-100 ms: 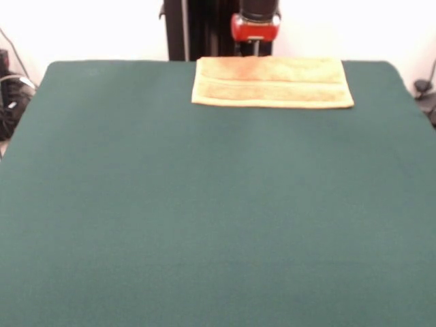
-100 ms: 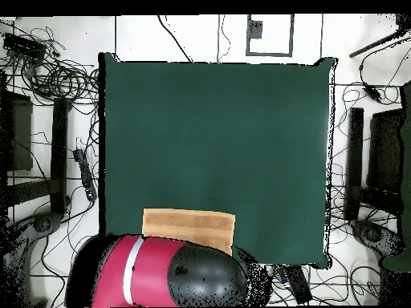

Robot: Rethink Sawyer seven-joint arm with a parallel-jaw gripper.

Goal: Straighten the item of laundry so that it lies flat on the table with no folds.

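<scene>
The orange-tan item of laundry (image 1: 272, 83) lies as a wide, low rectangle at the far edge of the dark green table (image 1: 204, 204), right of centre. A lengthwise line runs across its middle. The gripper (image 1: 255, 48) hangs just behind the towel's far edge, under a red and black wrist, and only its upper part shows. In the overhead view the towel (image 2: 189, 224) sits at the table's (image 2: 217, 136) bottom edge. The red and black arm (image 2: 160, 273) covers the towel's lower side there and hides the gripper.
Cables (image 2: 56, 72) and dark stands (image 2: 60, 152) lie on the floor beside the table in the overhead view. More dark gear (image 2: 377, 160) stands on the other side. A black column (image 1: 197, 27) rises behind the table's far edge.
</scene>
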